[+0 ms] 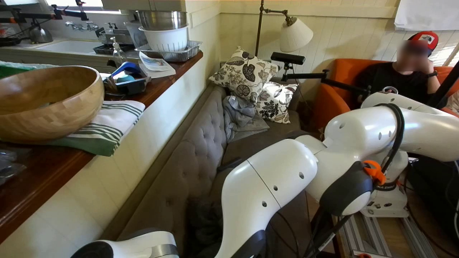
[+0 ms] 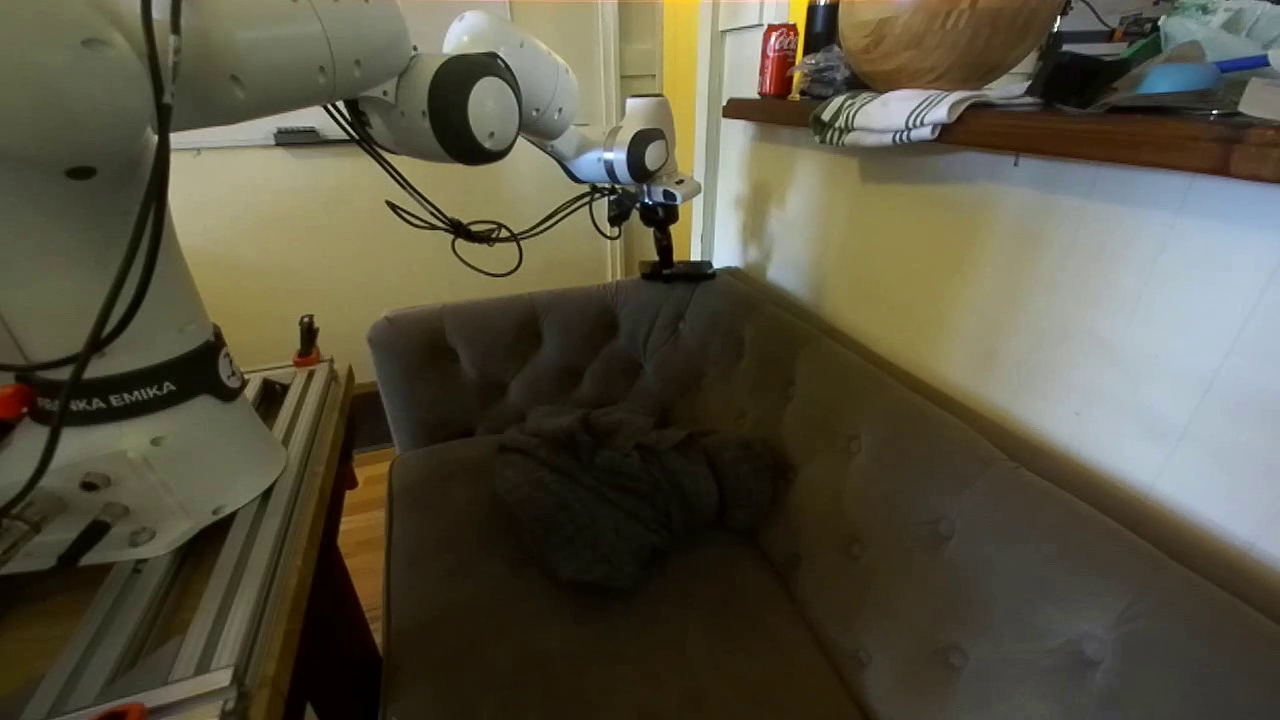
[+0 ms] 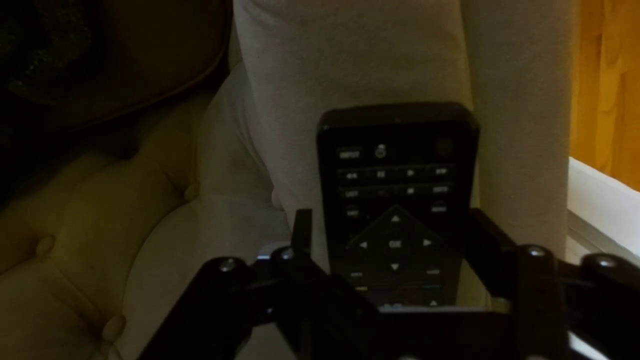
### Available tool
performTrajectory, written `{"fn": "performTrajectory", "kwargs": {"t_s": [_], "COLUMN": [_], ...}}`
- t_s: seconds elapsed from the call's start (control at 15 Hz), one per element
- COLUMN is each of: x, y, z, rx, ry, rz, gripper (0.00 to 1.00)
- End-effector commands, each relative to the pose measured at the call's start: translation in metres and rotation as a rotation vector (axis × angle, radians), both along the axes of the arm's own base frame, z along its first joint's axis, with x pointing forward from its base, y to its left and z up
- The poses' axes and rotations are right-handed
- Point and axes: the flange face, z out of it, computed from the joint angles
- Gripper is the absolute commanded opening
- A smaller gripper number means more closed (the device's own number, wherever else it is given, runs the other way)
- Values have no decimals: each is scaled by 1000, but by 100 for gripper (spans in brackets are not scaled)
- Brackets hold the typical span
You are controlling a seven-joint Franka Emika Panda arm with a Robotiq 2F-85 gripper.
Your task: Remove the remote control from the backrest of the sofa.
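Note:
The black remote control (image 3: 397, 165) lies flat, buttons up, on top of the padded grey-brown backrest (image 3: 355, 55) in the wrist view. In an exterior view the remote (image 2: 690, 271) is a thin dark bar near the corner of the tufted sofa (image 2: 600, 660). My gripper (image 3: 391, 225) is open around the remote's middle. Fabric shows between the left finger and the remote; the right finger is close against its other edge, contact unclear. In an exterior view the gripper (image 2: 662, 250) points straight down at the remote. The remote's lower end is hidden by the gripper.
A dark crumpled blanket (image 2: 620, 490) lies on the seat. The wall (image 2: 1000, 300) and wooden ledge (image 2: 1100, 140) run along the sofa, with a wooden bowl (image 1: 46, 104) and striped towel (image 1: 107, 123). Patterned pillows (image 1: 244, 73) are at the far end. A person (image 1: 401, 75) sits in the orange armchair (image 1: 330, 93).

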Motion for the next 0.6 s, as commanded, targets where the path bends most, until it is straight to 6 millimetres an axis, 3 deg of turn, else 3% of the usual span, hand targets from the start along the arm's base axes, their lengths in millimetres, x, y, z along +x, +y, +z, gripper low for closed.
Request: {"fn": "performTrajectory", "kwargs": {"t_s": [0.0, 0.27, 0.53], "x": [0, -1, -3], "y": [2, 3, 15], "z": [5, 8, 31], "rx": [2, -5, -43], "ry": [13, 15, -68], "rz": [-21, -17, 20], "gripper": [100, 100, 100]}}
